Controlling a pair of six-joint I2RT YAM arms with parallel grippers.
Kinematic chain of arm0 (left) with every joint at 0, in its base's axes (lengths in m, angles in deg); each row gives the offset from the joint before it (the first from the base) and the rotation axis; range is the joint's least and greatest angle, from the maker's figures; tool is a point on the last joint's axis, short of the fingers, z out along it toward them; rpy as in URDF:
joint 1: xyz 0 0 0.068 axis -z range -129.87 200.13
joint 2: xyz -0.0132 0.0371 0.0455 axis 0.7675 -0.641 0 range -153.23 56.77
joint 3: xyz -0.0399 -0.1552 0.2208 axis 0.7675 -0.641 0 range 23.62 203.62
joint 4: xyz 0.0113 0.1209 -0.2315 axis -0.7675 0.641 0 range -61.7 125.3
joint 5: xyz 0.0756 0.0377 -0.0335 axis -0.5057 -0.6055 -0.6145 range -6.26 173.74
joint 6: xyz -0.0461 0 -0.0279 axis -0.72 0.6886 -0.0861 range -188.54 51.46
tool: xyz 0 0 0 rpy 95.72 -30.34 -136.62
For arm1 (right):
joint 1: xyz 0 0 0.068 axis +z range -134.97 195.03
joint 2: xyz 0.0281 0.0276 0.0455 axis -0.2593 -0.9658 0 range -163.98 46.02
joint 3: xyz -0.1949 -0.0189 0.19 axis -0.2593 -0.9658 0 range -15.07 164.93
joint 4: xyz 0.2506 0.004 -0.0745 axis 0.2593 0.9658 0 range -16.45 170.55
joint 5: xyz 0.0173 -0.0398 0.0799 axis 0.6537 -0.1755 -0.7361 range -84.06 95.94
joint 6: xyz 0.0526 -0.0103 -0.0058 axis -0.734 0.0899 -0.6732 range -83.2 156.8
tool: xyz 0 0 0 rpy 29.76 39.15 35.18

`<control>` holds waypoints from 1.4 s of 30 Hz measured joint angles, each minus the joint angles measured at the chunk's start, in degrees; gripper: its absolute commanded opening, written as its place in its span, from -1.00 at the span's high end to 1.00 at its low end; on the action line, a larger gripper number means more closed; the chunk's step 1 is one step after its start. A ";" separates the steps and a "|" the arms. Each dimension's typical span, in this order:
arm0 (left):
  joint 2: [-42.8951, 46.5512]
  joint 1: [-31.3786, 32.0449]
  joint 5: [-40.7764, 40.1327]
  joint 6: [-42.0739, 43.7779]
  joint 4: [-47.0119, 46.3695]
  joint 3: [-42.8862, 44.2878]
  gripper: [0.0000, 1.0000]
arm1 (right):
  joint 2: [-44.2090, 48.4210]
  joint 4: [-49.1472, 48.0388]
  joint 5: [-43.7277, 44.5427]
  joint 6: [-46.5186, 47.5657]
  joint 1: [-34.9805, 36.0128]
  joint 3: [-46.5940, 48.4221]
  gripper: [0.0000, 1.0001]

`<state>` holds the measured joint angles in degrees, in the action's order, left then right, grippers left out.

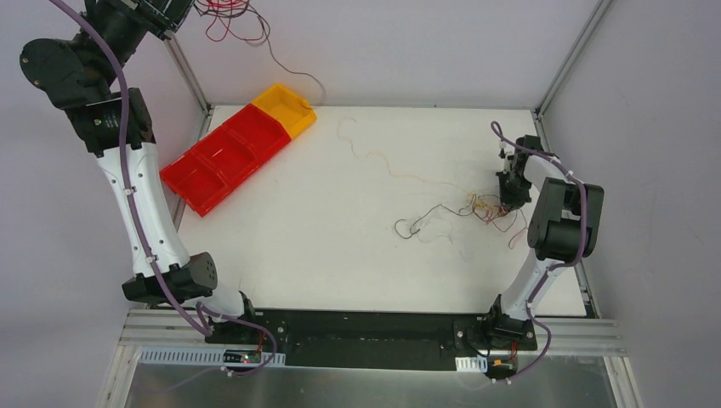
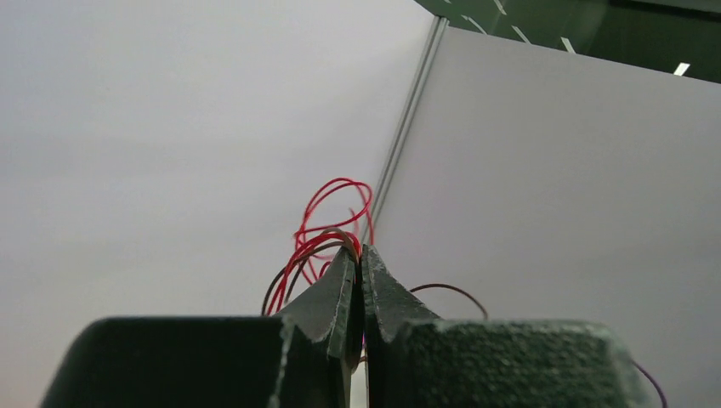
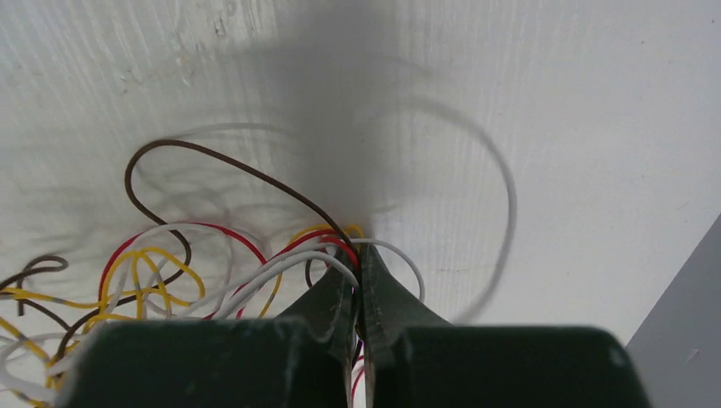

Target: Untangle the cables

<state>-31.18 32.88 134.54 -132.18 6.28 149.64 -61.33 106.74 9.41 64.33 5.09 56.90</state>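
Note:
My left gripper (image 1: 176,27) is raised high at the back left, above the table, shut on a bundle of red and dark cables (image 1: 228,20). Those red loops (image 2: 333,211) rise from its closed fingertips (image 2: 359,252), and one dark strand (image 1: 293,70) hangs down toward the trays. At the table's right side, my right gripper (image 1: 511,201) is down and shut on the tangle of red, yellow, white and brown cables (image 1: 487,208). The strands (image 3: 170,270) spread left of its pinched tips (image 3: 358,258), and a white loop (image 3: 508,195) arcs to the right.
A row of red trays ending in a yellow one (image 1: 229,153) lies slanted at the table's back left. A pale loose strand (image 1: 366,149) and a dark curly strand (image 1: 421,223) lie mid-table. Enclosure walls and metal posts (image 1: 557,68) ring the table.

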 measured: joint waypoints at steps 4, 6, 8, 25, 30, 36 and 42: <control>1.25 0.79 0.13 0.17 -0.04 -3.19 1.00 | -2.32 3.58 -2.29 -1.97 0.00 5.60 1.00; 1.25 1.86 0.83 0.68 0.42 -5.22 1.00 | -2.86 5.44 -5.66 -4.33 0.00 10.97 1.00; 1.25 3.54 1.68 1.62 1.51 -7.48 1.00 | -2.86 6.75 -8.57 -6.60 0.00 16.46 1.00; 12.31 20.59 13.29 13.25 10.78 -56.65 -0.34 | -2.05 26.05 -23.52 -1.53 1.53 32.30 -0.92; 10.32 16.48 14.95 29.75 30.12 -64.94 -0.82 | 0.39 36.20 -27.52 4.98 1.99 28.28 -0.94; 9.92 6.25 12.33 43.47 41.42 -66.90 -0.62 | 5.20 35.89 -35.95 3.15 9.46 26.23 -0.76; 4.35 8.83 9.86 47.32 44.13 -66.90 -0.36 | 4.26 23.10 -42.53 -6.91 25.18 23.37 -0.52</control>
<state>-26.83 41.71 144.40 -84.86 50.41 82.74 -57.07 129.84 -33.13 57.43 30.27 80.26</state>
